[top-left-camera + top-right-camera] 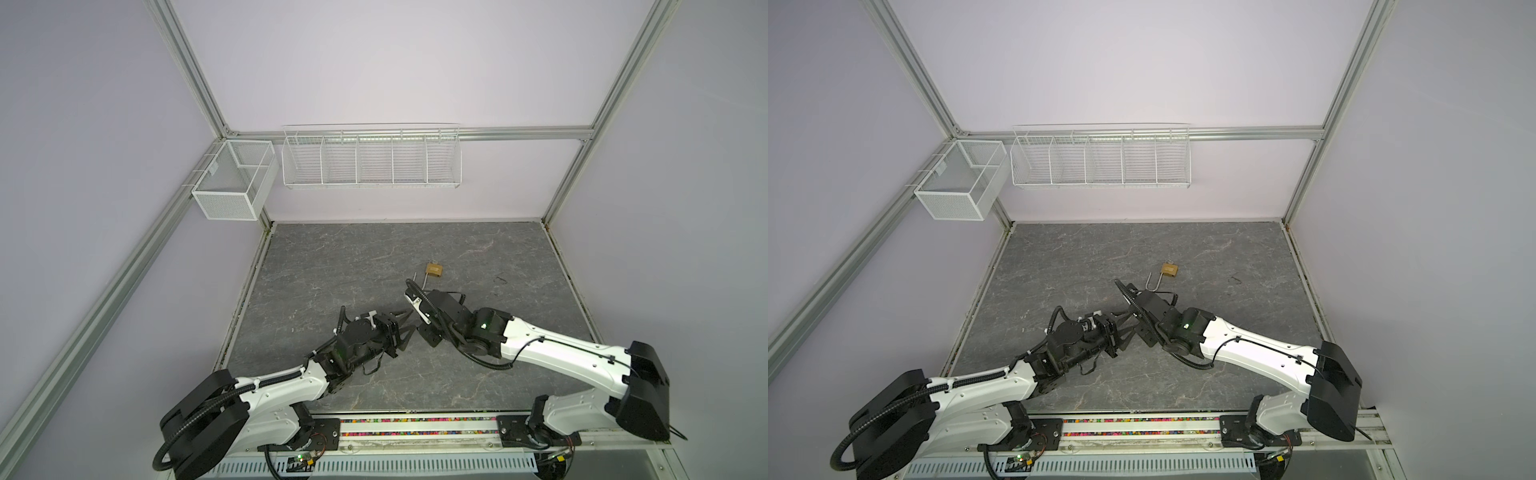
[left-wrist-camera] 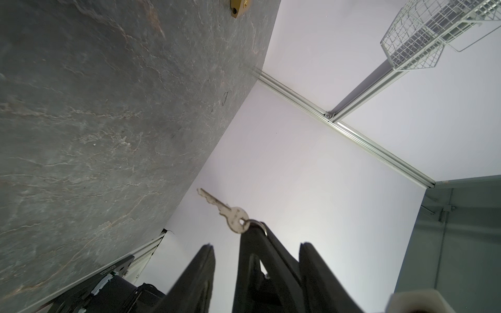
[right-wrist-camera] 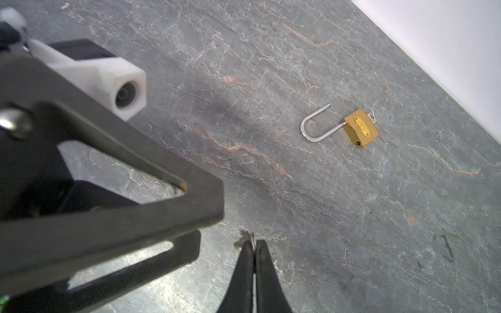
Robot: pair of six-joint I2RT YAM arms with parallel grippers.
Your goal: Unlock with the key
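Left wrist view gives you the clearest look at the key point(image 2: 227, 211). It sticks out clear of both hands, hanging from its key ring point(image 2: 257, 224). Your right hand point(image 3: 252, 244) has that ring nipped at its very tips, with the two fingers pressed together and no gap between them.

Your left hand point(image 2: 257, 244) stands about half open and has hold of nothing. Its two fingers point(image 2: 202, 271) sit either side of the right hand's fingers. You can see a strip of wall between one of them and the right hand, while the other sits just beside it. Neither touches the key.

In both top views you will find the two hands meeting tip to tip low over the grey table point(image 1: 332, 270), just below the middle of the frame.

The padlock point(image 1: 434, 269) lies flat on the table just above them in the frame, touched by neither hand. The right wrist view shows its brass body with the shackle point(image 3: 314, 127) swung open, one leg free of the body. A small silvery bit point(image 3: 371, 115) shows at the end of the body away from the shackle, too small for you to tell what it is.
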